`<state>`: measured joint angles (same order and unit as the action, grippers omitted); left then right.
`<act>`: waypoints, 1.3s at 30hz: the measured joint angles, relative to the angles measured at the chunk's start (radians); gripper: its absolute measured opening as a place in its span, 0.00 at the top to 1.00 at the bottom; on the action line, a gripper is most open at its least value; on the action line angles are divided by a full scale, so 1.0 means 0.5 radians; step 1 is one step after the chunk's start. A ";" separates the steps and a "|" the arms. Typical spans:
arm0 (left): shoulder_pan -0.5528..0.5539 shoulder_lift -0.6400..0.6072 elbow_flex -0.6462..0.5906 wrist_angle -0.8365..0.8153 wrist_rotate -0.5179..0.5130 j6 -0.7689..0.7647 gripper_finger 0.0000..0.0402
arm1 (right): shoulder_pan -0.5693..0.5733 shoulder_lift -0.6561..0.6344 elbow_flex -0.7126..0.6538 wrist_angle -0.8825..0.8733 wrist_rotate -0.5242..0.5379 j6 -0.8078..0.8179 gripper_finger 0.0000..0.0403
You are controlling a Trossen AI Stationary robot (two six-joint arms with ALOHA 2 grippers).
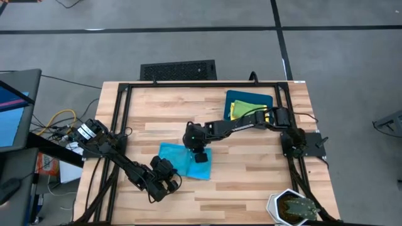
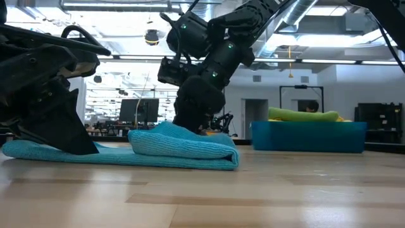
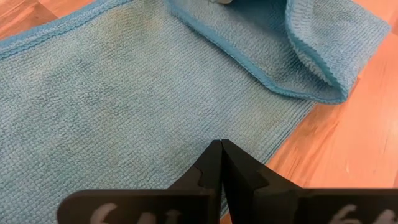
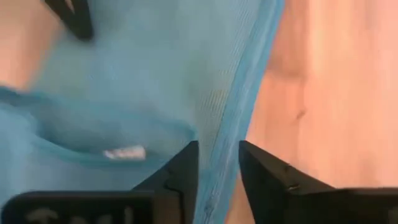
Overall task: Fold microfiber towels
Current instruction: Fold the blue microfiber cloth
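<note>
A light blue microfiber towel [image 1: 182, 161] lies on the wooden table, with its right part folded over into a thick flap [image 2: 190, 147]. My left gripper [image 3: 221, 149] is shut at the towel's near left part [image 1: 166, 171]. My right gripper [image 4: 219, 163] is open above the towel's right side [image 1: 200, 156]. It points down, and the towel's hemmed edge [image 4: 233, 124] runs between its fingers. Green and yellow towels [image 1: 242, 108] lie in the dark teal bin [image 1: 267, 99] at the far right. My left gripper's shut fingertips rest on the towel's flat lower layer [image 3: 199, 118], close to its near edge. They slant down from the table's near left side. That part of the towel lies flat on the table. My right gripper has the hem between its open fingers; I cannot tell whether they touch it.
The teal bin [image 2: 309, 136] stands behind the towel at the far right. A white hexagonal dish with dark contents [image 1: 290, 207] sits at the near right corner. Black frame rails [image 1: 119, 107] run along the table's left, far and right sides. Bare wood [image 1: 245, 182] lies to the right of the towel.
</note>
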<state>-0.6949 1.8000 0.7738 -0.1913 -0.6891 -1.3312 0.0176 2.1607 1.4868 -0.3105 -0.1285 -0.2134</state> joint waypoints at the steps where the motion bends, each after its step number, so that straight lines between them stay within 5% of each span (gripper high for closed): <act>1: 0.000 0.000 0.000 0.001 0.000 0.000 1.00 | -0.006 -0.025 -0.002 -0.001 -0.001 0.012 0.67; 9: -0.002 0.000 -0.001 0.002 0.004 0.007 1.00 | -0.068 -0.362 -0.043 -0.115 0.000 0.120 0.54; 17: -0.003 0.001 -0.001 0.007 -0.003 0.022 1.00 | 0.156 -0.615 -0.605 0.181 0.032 0.451 0.64; 26: -0.003 0.002 -0.001 0.016 -0.001 0.027 1.00 | 0.409 -0.442 -0.698 0.599 0.272 0.516 0.74; 39: -0.003 -0.013 0.000 0.018 -0.005 0.009 1.00 | 0.319 -0.248 -0.600 0.721 0.308 0.591 0.75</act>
<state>-0.6964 1.7936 0.7739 -0.1825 -0.6918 -1.3266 0.1772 2.0365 1.1870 0.0501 0.0254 0.0819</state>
